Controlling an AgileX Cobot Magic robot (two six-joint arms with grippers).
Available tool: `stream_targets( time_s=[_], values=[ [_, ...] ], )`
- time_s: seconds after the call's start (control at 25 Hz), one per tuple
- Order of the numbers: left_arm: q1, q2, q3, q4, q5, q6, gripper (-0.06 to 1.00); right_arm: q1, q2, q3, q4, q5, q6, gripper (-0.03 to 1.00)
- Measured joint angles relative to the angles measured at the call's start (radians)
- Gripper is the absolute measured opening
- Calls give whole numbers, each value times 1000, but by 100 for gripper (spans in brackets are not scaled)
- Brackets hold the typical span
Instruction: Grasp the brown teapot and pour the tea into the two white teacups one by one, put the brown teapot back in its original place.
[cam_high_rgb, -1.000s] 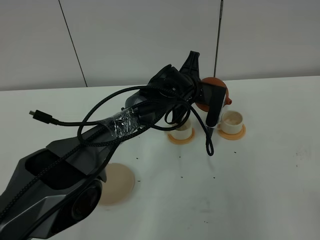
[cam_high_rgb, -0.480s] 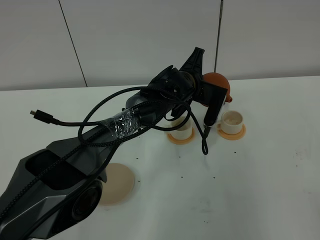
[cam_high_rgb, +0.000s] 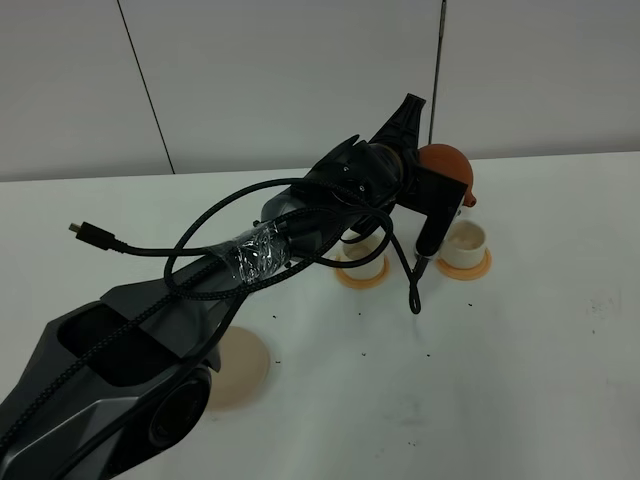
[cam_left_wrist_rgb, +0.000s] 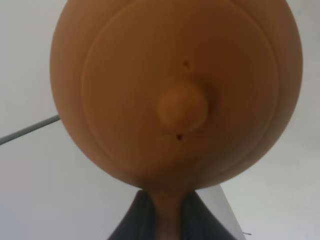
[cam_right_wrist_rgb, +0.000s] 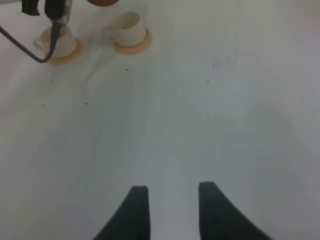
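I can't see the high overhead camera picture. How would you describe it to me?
A black robot arm reaches across a white table, holding a brown teapot up beside two white teacups on orange saucers. A pale round coaster lies near the arm's base.

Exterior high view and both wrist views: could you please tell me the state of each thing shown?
brown teapot, held in the air, lid on.
left gripper, jaws shut on the teapot's handle.
right gripper, jaws open, empty.
right-hand teacup, upright on its saucer.
left-hand teacup, upright on its own saucer, partly hidden.
beige coaster, nothing on it.
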Motion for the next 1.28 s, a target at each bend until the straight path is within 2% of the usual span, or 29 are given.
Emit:
stream_targets(
  time_s=[0.32,0.96,1.28],
  values=[
    [-4,0,0,48,4,5,18,0,0,0,0,0,0,24],
    [-4,11,0,58,4,67,18,0,0,0,0,0,0,24],
    [-5,40,0,104,0,74,18,0,0,0,0,0,0,24]
  ],
)
